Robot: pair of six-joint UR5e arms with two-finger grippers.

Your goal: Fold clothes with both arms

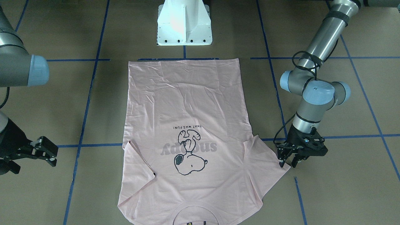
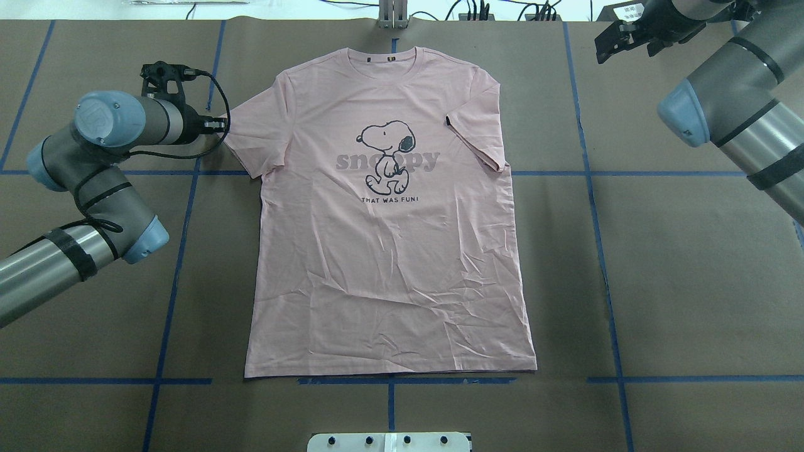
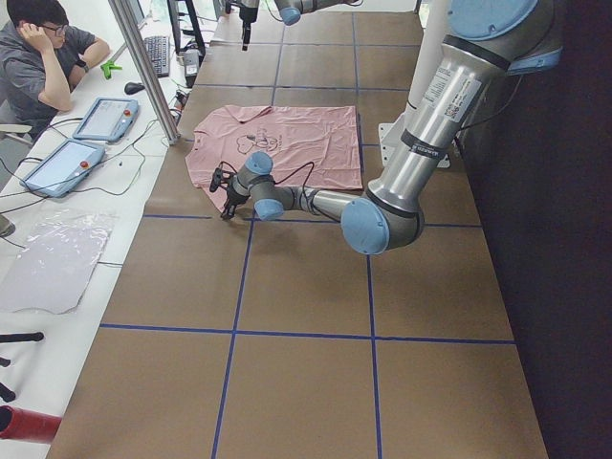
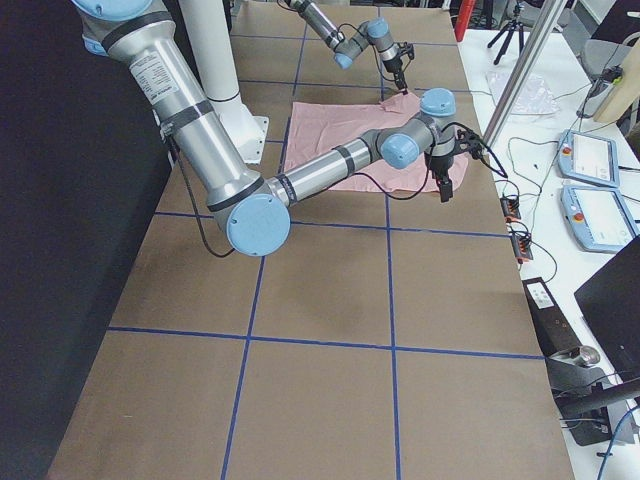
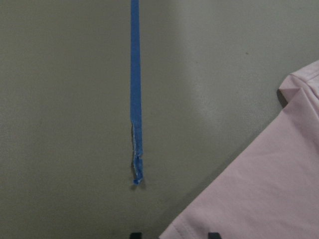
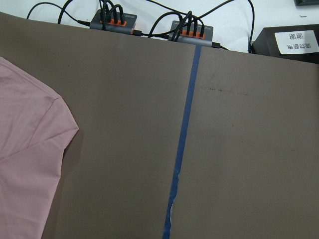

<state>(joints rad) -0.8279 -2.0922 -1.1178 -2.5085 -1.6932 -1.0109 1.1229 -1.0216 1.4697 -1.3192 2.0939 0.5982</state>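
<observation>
Left gripper [image 1: 287,164] spread open over the T-shirt [image 1: 187,103] sleeve corner (gripping nothing); right gripper [image 1: 53,155] open, empty, well apart.

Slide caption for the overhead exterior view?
Pink Snoopy T-shirt flat, print up, on the table; left gripper at a sleeve tip, right gripper clear of the shirt.

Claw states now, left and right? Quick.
Left claw: open, tips at the T-shirt sleeve edge, nothing gripped.
Right claw: open, empty, off to the side of the T-shirt.
</observation>
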